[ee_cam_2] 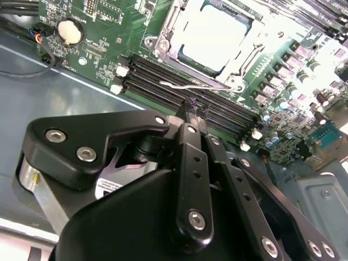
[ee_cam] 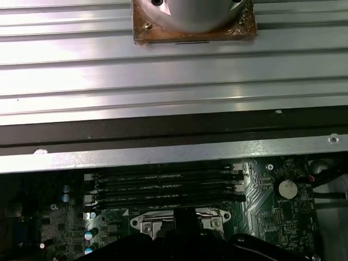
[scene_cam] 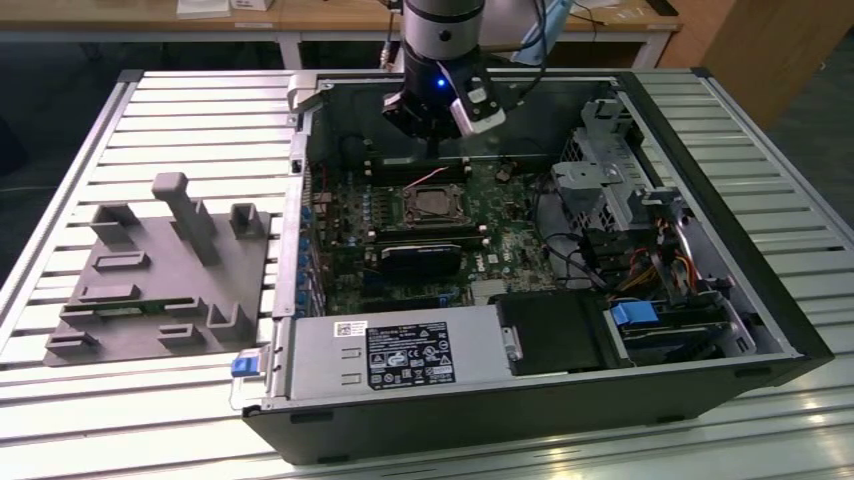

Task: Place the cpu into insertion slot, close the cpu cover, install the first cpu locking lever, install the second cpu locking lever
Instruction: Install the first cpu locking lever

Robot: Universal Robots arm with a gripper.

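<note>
The cpu (ee_cam_2: 217,33) lies flat in the insertion slot (scene_cam: 430,205), its dull silver top showing through the window of the cpu cover (ee_cam_2: 163,41), which lies down over it. A thin silver lever (ee_cam_2: 182,86) stands raised from the socket's corner, out over the memory slots. My gripper (ee_cam_2: 190,109) hangs above those memory slots (ee_cam_2: 163,81), just short of the socket, with its black fingers (ee_cam_2: 187,141) drawn together and nothing between them. In the exterior view the gripper (scene_cam: 430,142) hovers over the far part of the board. The socket's rim (ee_cam: 147,220) peeks out past the gripper's black body.
The open computer case (scene_cam: 534,400) lies on a slatted metal table (scene_cam: 200,110). A grey fixture with posts (scene_cam: 160,270) sits at the exterior view's left. Inside are a power supply (scene_cam: 387,355), a drive cage (scene_cam: 621,185), cables (scene_cam: 654,270) and a coin battery (ee_cam_2: 69,31).
</note>
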